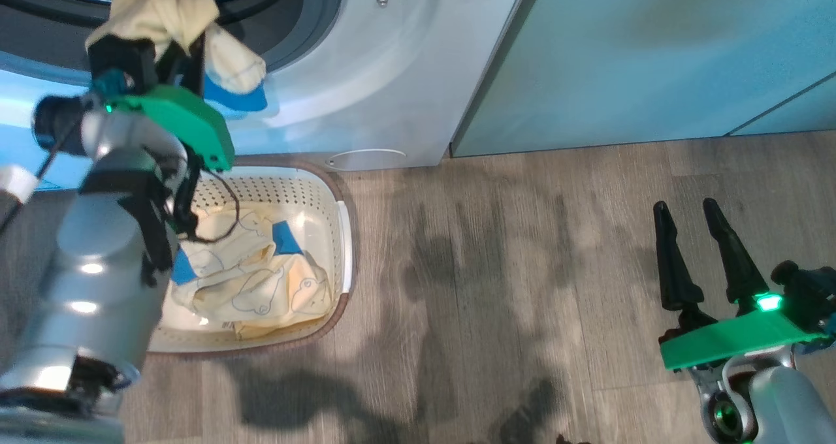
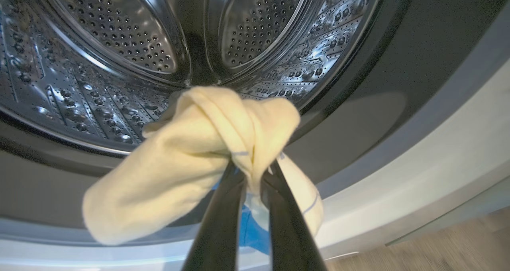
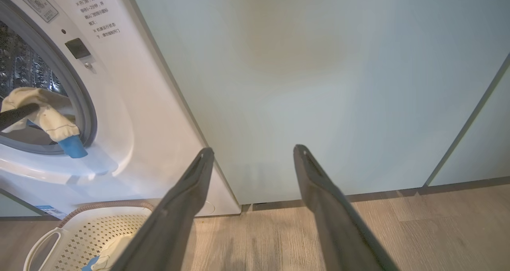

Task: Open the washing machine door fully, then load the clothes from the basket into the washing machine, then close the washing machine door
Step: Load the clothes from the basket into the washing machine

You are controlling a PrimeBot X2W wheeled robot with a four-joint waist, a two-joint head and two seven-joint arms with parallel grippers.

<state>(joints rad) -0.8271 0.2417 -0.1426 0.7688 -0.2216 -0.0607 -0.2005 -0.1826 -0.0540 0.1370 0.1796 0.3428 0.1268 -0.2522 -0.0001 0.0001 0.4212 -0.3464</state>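
Gaping at the top left, the washer [image 1: 392,72] is showing its drum [image 2: 119,44], the grey ring's [image 2: 378,75] lower edge just below a yellow garment [image 2: 191,151]. The floor [image 1: 522,268] is lying bare right of the basket [image 1: 345,235], which is sitting against the washer's foot, more clothes [image 1: 261,281] heaped inside. The left gripper [image 2: 255,175] is clenching that garment at the drum's mouth; the right gripper [image 1: 684,206] is hanging spread, empty, well clear of the cabinet [image 1: 653,52].

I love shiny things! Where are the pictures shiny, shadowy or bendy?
Head view: big dark shadows on the wood floor, white glare on the washing machine. Left wrist view: the steel drum sparkles behind the yellow garment, and the wide lens bends the machine's rim. Right wrist view: a faint dim patch on the pale cabinet.
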